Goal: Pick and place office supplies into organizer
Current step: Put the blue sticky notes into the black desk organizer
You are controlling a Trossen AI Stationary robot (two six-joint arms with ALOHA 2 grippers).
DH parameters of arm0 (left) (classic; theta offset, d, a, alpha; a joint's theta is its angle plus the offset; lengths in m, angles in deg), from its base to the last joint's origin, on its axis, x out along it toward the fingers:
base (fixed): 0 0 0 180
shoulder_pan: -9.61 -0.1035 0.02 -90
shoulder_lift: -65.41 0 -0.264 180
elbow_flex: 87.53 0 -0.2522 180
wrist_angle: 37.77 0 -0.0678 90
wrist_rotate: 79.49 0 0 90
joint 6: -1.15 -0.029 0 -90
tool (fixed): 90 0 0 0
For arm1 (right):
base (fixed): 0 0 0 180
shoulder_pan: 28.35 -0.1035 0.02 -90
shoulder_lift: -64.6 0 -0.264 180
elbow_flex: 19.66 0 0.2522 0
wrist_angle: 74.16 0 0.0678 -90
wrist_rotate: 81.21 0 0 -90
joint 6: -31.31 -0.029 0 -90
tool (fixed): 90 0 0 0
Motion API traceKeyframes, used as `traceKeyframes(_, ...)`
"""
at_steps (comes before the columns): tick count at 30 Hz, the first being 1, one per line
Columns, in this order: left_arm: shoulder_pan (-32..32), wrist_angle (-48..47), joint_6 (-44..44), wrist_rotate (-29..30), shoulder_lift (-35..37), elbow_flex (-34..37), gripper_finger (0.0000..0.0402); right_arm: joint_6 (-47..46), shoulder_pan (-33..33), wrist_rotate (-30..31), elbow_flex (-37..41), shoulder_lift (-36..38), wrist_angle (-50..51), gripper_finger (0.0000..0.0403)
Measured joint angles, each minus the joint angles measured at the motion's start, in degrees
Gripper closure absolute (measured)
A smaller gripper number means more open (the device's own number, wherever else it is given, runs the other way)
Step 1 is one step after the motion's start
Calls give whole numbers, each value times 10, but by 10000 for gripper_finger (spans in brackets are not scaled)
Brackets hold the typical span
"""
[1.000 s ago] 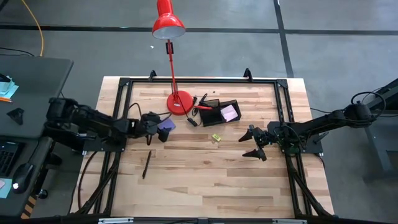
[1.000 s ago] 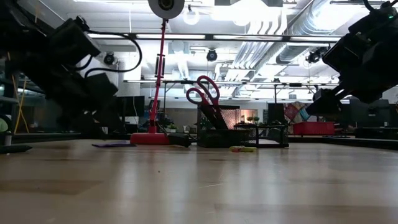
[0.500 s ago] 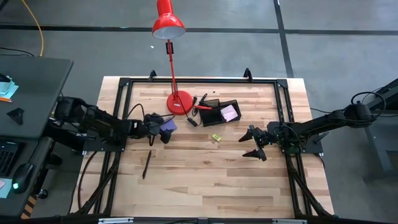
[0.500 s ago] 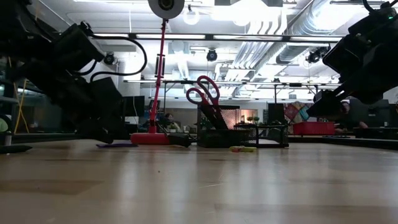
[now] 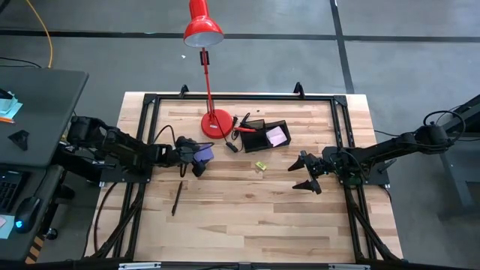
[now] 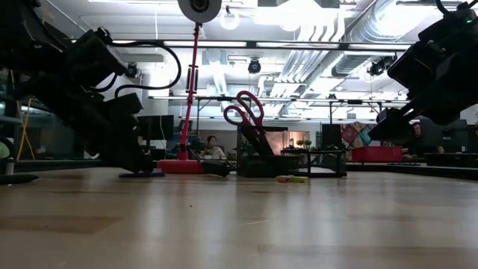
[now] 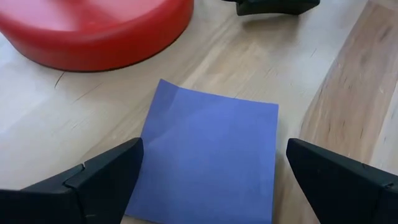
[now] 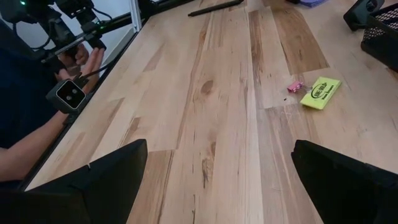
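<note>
A purple-blue note pad (image 7: pixel 208 155) lies flat on the table beside the red lamp's base (image 5: pixel 217 124). My left gripper (image 7: pixel 214 149) is low over it and open, slanting down, one finger on each side of the pad's near edge. The black organizer (image 5: pixel 264 136) holds a pink pad (image 5: pixel 277 136), and red-handled scissors (image 6: pixel 245 112) stand up in it. A yellow piece (image 5: pixel 260 166) lies in front of the organizer. A dark pen (image 5: pixel 177 197) lies nearer the front left. My right gripper (image 5: pixel 301 174) waits open at the right, above the table.
The red desk lamp (image 5: pixel 203 28) rises from its round base just behind the purple-blue pad (image 5: pixel 202 152). A small black object (image 5: pixel 232 146) lies left of the organizer. A tiny pink scrap (image 8: pixel 293 86) sits by the yellow piece (image 8: pixel 320 92). A person's hand (image 8: pixel 81 62) shows beyond the table's edge.
My left gripper has sunk a little toward the purple-blue pad and rolled about its own axis, staying open. The pad has shifted a little to the right.
</note>
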Motion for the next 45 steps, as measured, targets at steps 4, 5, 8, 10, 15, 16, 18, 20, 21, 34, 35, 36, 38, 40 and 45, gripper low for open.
traceKeyframes(4,0,-3,-9,-4,0,0,12,0,0,0,0,0,0,13)
traceKeyframes(5,0,-5,-16,-5,0,0,12,0,0,0,0,0,0,13)
traceKeyframes(8,0,-8,-37,-10,0,0,12,0,0,0,0,0,0,13)
traceKeyframes(10,0,-11,-45,-12,0,0,12,0,0,0,0,0,0,13)
traceKeyframes(15,0,-12,-58,-11,0,0,14,0,0,0,0,0,0,13)
traceKeyframes(16,0,-12,-63,-12,0,0,19,0,0,0,0,0,0,13)
traceKeyframes(18,0,-13,-66,-12,0,0,38,0,0,0,0,0,0,13)
traceKeyframes(20,0,-14,-68,-12,0,0,65,0,0,0,0,0,0,13)
traceKeyframes(21,1,-14,-70,-12,0,0,81,0,0,0,0,0,0,13)
traceKeyframes(34,20,6,-82,0,-2,3,255,0,0,0,0,0,0,13)
traceKeyframes(35,24,7,-79,3,-2,3,264,0,0,0,0,0,0,13)
traceKeyframes(36,28,6,-76,5,-2,3,272,0,0,0,0,0,0,13)
traceKeyframes(38,36,7,-70,13,-2,3,287,0,0,0,0,0,0,13)
traceKeyframes(40,43,8,-70,26,-2,3,300,0,0,0,0,0,0,13)
traceKeyframes(45,59,24,-69,45,-1,3,336,0,0,0,0,0,0,13)
